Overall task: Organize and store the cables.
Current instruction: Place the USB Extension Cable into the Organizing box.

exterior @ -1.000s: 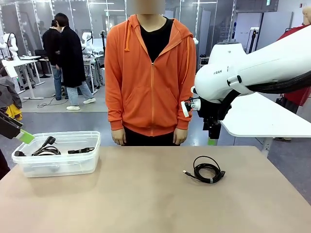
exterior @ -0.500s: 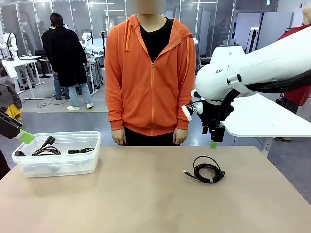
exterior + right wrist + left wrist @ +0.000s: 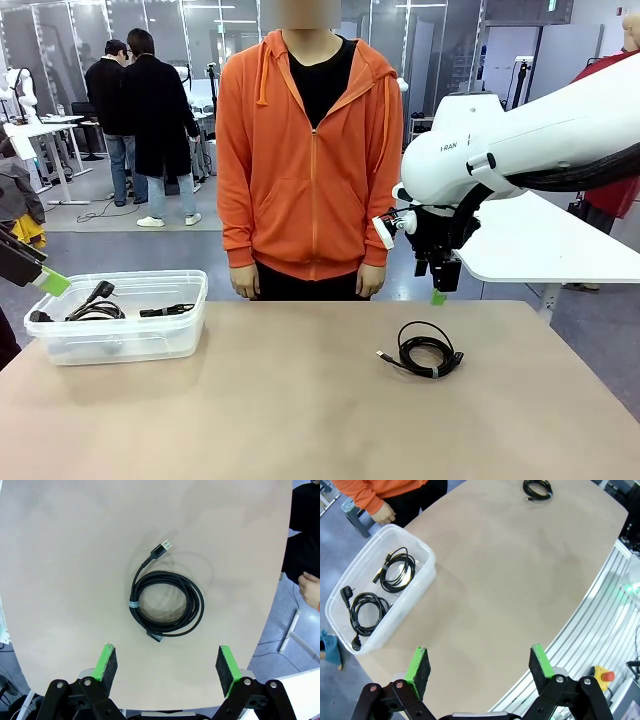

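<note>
One coiled black cable [image 3: 428,350] with a small connector lies on the table's right half, also seen in the right wrist view [image 3: 166,605] and far off in the left wrist view [image 3: 537,488]. My right gripper [image 3: 440,294] hangs open above and slightly behind it, with the coil lying between and beyond its green pads [image 3: 107,664] and nothing held. Two more coiled cables [image 3: 395,572] [image 3: 367,612] rest in the clear plastic bin [image 3: 130,342] at the left. My left gripper [image 3: 479,663] stands open and high above the table, beside the bin, at the left edge of the front view [image 3: 50,283].
A person in an orange hoodie [image 3: 310,150] stands at the far edge with both hands hanging down, one hand [image 3: 384,514] close to the bin's far end. The tan tabletop [image 3: 280,400] between bin and loose cable is bare. Other people stand in the background.
My right gripper has dipped slightly and turned at the wrist above the loose cable, then held still. The left arm and the cables have not moved.
</note>
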Action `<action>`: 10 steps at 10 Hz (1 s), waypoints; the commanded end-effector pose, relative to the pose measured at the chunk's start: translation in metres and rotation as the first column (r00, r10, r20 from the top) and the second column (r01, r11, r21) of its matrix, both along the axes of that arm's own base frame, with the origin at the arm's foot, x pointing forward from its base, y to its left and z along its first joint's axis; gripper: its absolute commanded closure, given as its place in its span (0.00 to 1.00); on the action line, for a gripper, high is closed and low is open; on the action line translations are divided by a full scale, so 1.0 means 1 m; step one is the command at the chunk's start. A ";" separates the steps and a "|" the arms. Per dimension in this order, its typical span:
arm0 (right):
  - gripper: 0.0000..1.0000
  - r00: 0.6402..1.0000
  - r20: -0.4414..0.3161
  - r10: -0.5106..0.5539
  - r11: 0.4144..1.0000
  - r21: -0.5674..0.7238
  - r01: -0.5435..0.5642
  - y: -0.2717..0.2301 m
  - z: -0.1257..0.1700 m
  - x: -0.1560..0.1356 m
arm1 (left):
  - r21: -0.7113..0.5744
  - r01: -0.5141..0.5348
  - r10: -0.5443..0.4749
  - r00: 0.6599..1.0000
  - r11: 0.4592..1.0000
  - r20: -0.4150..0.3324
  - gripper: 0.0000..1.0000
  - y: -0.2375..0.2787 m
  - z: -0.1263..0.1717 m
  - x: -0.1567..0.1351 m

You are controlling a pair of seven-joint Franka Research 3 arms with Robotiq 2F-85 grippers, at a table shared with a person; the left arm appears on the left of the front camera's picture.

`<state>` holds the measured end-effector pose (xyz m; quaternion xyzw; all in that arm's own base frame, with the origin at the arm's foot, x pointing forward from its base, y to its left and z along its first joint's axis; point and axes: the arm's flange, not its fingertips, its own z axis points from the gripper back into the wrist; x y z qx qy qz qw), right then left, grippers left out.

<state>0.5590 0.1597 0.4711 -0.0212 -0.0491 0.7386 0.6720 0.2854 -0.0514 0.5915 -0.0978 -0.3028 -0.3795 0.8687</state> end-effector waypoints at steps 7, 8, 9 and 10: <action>0.00 1.000 -0.019 -0.009 1.000 -0.014 0.009 -0.008 -0.012 -0.014 | -0.009 -0.015 0.015 1.000 1.000 0.006 0.00 -0.002 -0.002 0.000; 0.00 1.000 -0.022 -0.014 1.000 -0.011 0.014 -0.008 -0.015 -0.019 | -0.009 -0.015 0.015 1.000 1.000 0.006 0.00 -0.002 -0.002 0.000; 0.00 0.999 -0.011 -0.041 0.999 -0.022 0.040 -0.009 -0.023 -0.024 | -0.009 -0.015 0.015 1.000 1.000 0.006 0.00 -0.002 -0.002 0.000; 0.00 0.999 -0.031 -0.032 0.999 -0.014 0.031 -0.011 -0.032 -0.026 | -0.009 -0.015 0.015 1.000 1.000 0.006 0.00 -0.002 -0.002 0.000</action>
